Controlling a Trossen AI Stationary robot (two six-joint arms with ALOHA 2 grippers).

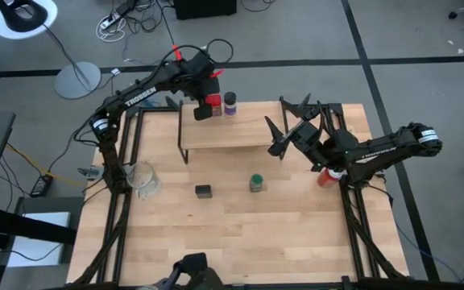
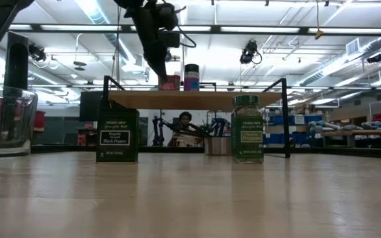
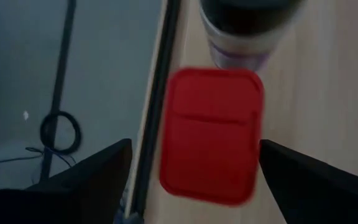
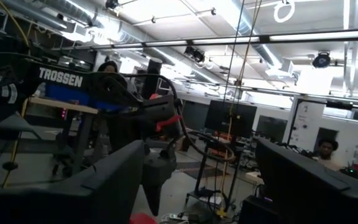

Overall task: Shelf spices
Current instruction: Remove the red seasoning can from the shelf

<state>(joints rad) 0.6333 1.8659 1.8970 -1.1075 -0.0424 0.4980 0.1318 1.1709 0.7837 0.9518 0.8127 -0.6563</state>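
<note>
The red square tin (image 3: 211, 134) stands on the shelf's plank top (image 1: 232, 133) at its far left end, beside the purple-labelled jar (image 1: 230, 103). My left gripper (image 3: 195, 144) hangs open just above the tin, one finger on either side of it and clear of it. The low view shows that left gripper (image 2: 159, 63) over the red tin (image 2: 170, 82). On the table in front of the shelf stand the dark square tin (image 1: 204, 191) and the green jar (image 1: 257, 183). My right gripper (image 1: 279, 127) is open in the air by the shelf's right end.
A clear glass cup (image 1: 143, 179) stands near the table's left edge, and a red drink can (image 1: 326, 177) stands by the right arm. The thin black legs of the shelf (image 2: 285, 119) rise from the table. Bare tabletop lies on the near side of the tins.
</note>
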